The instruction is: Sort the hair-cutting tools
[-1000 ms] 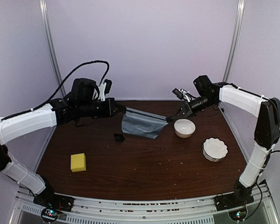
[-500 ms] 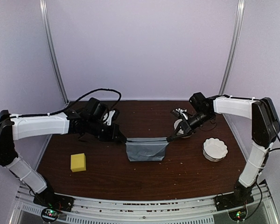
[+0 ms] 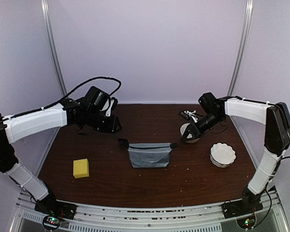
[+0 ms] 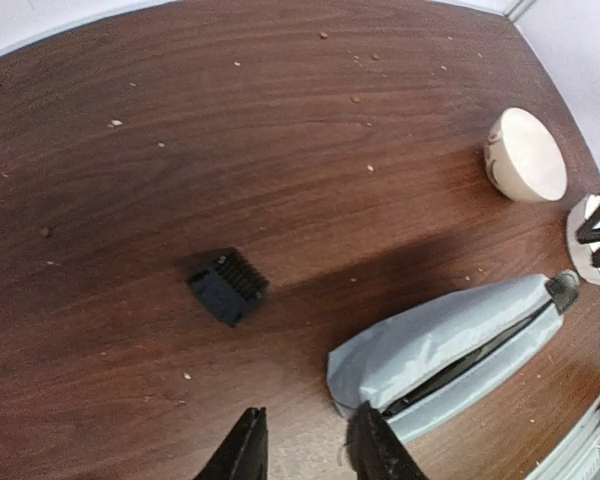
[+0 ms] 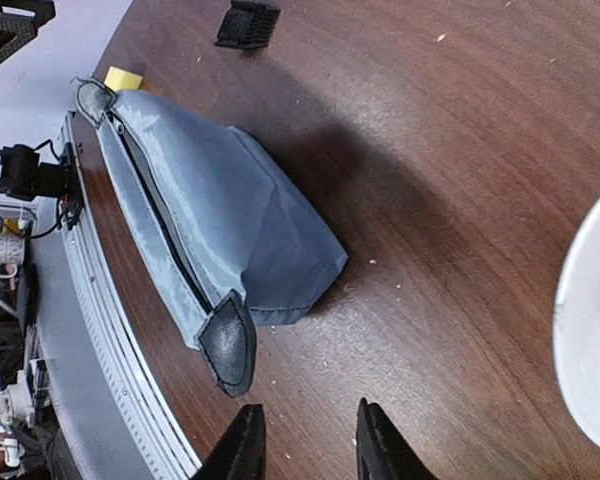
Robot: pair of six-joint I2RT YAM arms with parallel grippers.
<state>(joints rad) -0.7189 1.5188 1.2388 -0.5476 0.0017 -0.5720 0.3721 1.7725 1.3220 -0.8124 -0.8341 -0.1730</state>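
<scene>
The grey zip pouch stands upright mid-table, with a dark slit along its zip in the left wrist view. It also shows in the right wrist view. A tiny black attachment lies on the wood beyond the pouch's left end, and it also shows in the right wrist view. My left gripper is open and empty, just off the pouch's left end. My right gripper is open and empty, just off the pouch's black end tab. Scissors, comb and clipper are not in view.
A white bowl sits under my right gripper's arm, and a scalloped white bowl stands to its right. A yellow sponge block lies at the front left. Metal rails run along the table's near edge.
Both grippers held the pouch stretched between them; now they have let go and it rests on the table. The left arm has drawn back-left, the right back toward the bowl.
</scene>
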